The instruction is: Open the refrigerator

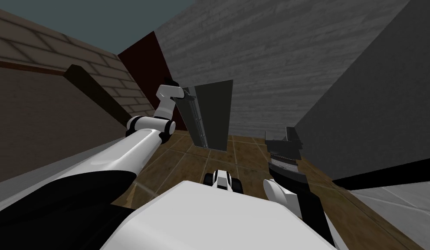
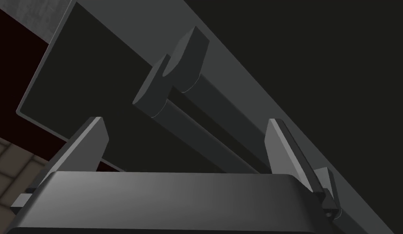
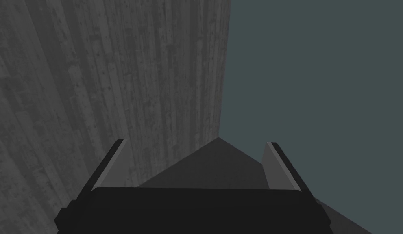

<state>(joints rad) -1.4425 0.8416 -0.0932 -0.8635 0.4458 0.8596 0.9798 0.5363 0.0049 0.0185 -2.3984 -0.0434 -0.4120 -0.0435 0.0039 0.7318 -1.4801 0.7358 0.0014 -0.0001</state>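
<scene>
2 upright handles (image 2: 184, 126) on refrigerator door (image 1: 216, 115)

From the robot, the refrigerator door (image 1: 216, 115) stands on the floor (image 1: 248, 160) at 12 o'clock, with a wall (image 1: 270, 65) behind it. Two handle bars run side by side along the door's edge on its 11 o'clock side: the nearer bar (image 2: 192, 134) lies just beside the farther bar (image 2: 229, 113). The left gripper (image 2: 185, 121) is at these bars, its jaws spread, and both bars pass between them. A tall block (image 1: 374, 108) rises at 2 o'clock, apart from the door. The right gripper (image 1: 282, 138) hangs at 1 o'clock, between door and block and above the floor, its jaws apart around nothing.
</scene>
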